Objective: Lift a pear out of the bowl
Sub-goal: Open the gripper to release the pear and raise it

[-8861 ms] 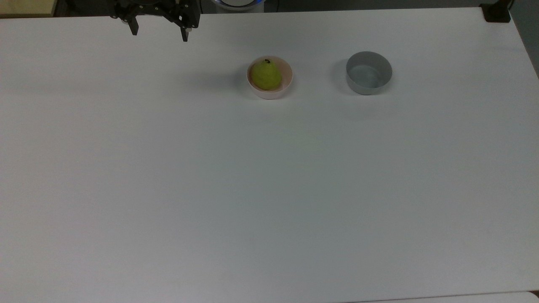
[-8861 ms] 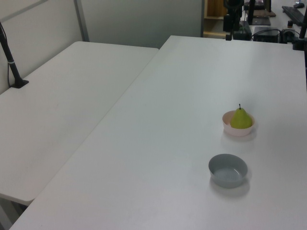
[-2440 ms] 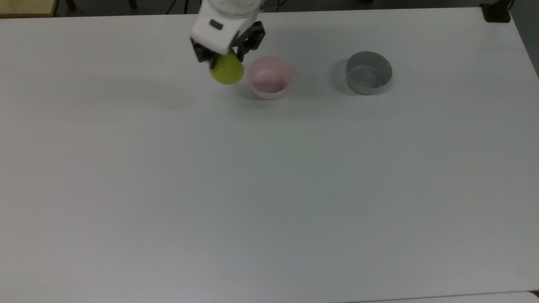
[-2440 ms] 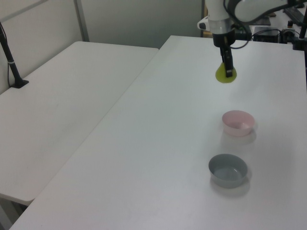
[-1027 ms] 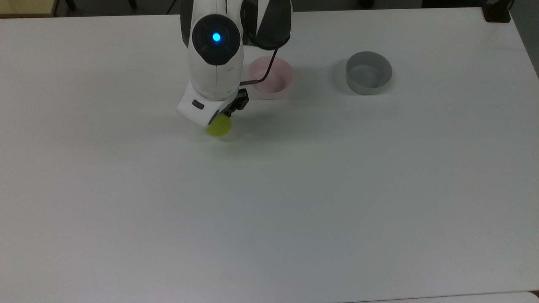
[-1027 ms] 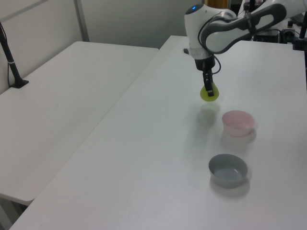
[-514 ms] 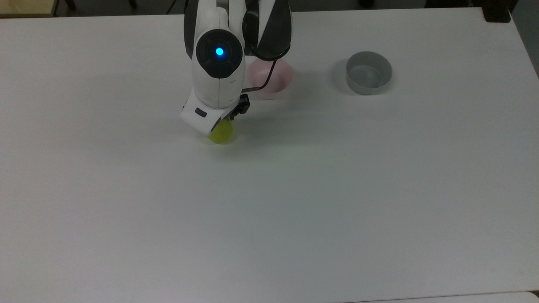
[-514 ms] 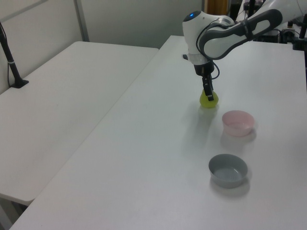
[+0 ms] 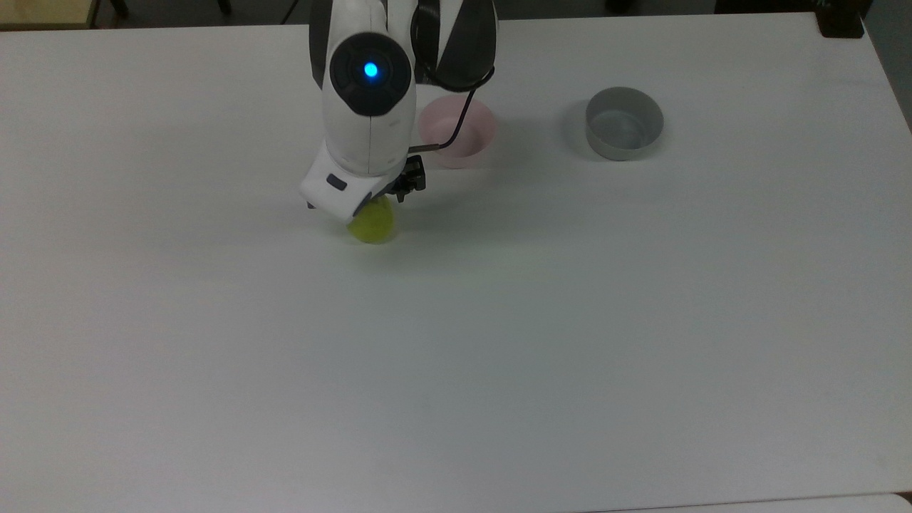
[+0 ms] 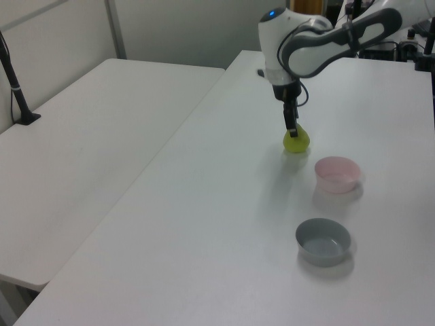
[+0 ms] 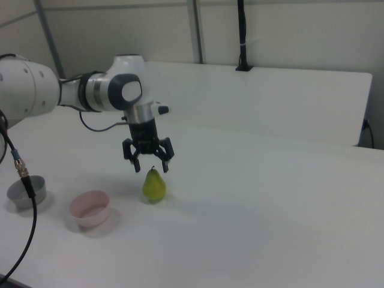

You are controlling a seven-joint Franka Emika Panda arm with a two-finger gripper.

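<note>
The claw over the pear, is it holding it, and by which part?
Nothing is held. The gripper hangs open just above the pear, which stands upright on the table, its fingers apart on either side of the stem without touching it.

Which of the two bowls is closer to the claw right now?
The pink bowl, beside the pear under the claw; the grey bowl sits farther off.

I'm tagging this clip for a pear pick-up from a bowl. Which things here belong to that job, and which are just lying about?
Belonging to the job:
- pear, standing on the table, outside any bowl
- pink bowl, empty
- gripper, open just above the pear

Just lying about:
- grey bowl, empty
- white table under everything
</note>
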